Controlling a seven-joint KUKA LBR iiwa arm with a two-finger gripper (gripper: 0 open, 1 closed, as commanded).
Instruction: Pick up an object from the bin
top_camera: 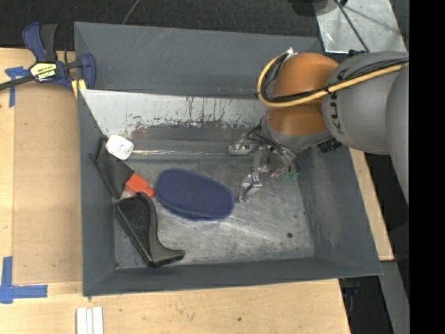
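Note:
My gripper [245,167] hangs low over the bin floor, right of centre, below the arm's orange cover. Its metal fingers stand apart and open, with nothing between them. Just to its left lies a dark blue oval pad [195,195], flat on the floor, its right end close to the lower fingertip [249,185] but apart from it. Further left, a black tool with an orange piece and a white cap [119,147] leans along the left wall. A black L-shaped handle [146,232] lies at the front left.
All the loose things lie in the bin's left half. Bare scratched floor stretches under and right of the gripper toward the right wall and front right corner. The arm and its cables come in over the bin's right rim.

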